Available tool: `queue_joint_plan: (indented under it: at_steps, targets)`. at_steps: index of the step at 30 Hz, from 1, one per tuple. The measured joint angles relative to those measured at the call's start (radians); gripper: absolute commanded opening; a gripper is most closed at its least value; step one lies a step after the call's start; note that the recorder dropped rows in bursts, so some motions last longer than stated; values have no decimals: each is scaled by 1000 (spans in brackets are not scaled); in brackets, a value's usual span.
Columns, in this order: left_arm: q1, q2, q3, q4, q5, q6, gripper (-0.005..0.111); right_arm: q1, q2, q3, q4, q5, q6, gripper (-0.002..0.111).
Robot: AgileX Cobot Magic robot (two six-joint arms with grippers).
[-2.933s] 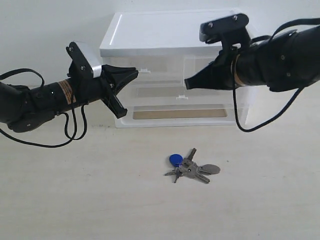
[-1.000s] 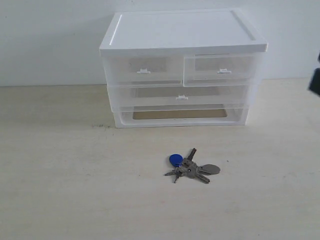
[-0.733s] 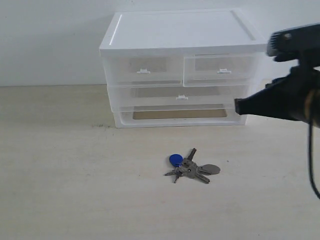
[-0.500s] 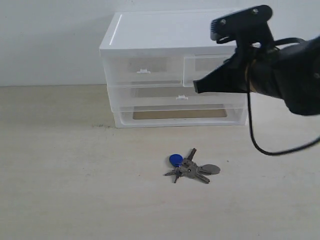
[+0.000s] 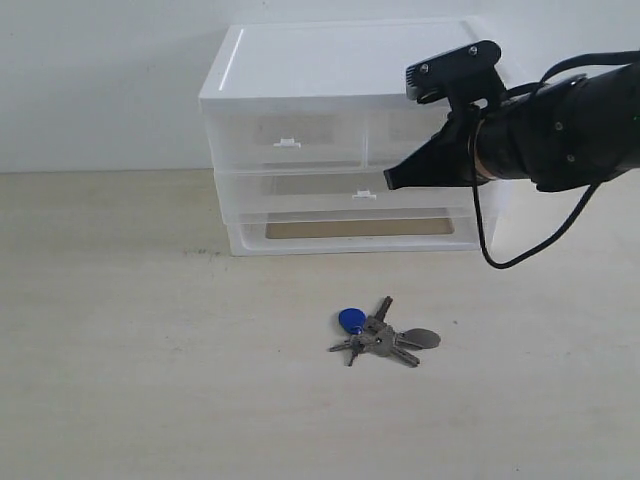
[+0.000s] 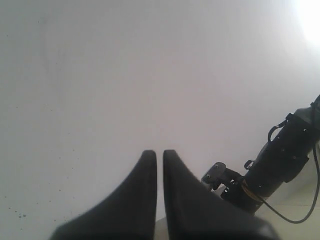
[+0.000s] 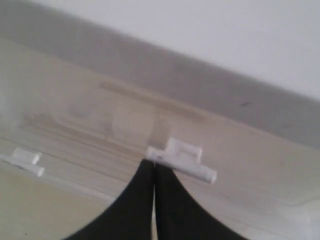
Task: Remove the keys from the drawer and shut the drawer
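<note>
The right gripper (image 5: 392,180) is reaching in from 3 o'clock, with its jaws pressed fully together and holding nothing. Its tips are sitting right at the white tab (image 7: 182,159) of the drawer (image 5: 398,128). The keys (image 5: 384,336) are lying on the table (image 5: 150,380) at 6 o'clock from the cabinet (image 5: 350,60), well apart from it. The left gripper (image 6: 160,156) is also closed and empty, and it is pointing at a blank wall (image 6: 150,60).

We find the keys (image 5: 383,335) lying on the table (image 5: 150,350) in front of the drawer unit (image 5: 350,60), with the right gripper (image 5: 388,182) at the front of the drawer (image 5: 390,130).
</note>
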Motion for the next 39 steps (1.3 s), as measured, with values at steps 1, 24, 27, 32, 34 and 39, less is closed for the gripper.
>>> queue_joint_plan:
  at_steps: [1,24,27,32,34,39]
  targets:
    - [0,0,0,0,0,0,4,0,4,-5,3,-10,1,0]
    - [0,0,0,4,78,0,4,-10,-579,270,-8,-146,36,0]
    - [0,0,0,6,82,0,4,-10,-763,342,-8,-149,63,0]
    - [0,0,0,6,102,0,4,-10,-1053,442,-8,-151,117,0]
    - [0,0,0,6,104,0,4,-11,-1142,463,-8,-156,134,0]
    - [0,0,0,6,104,0,4,-12,-1385,503,-8,-194,151,0]
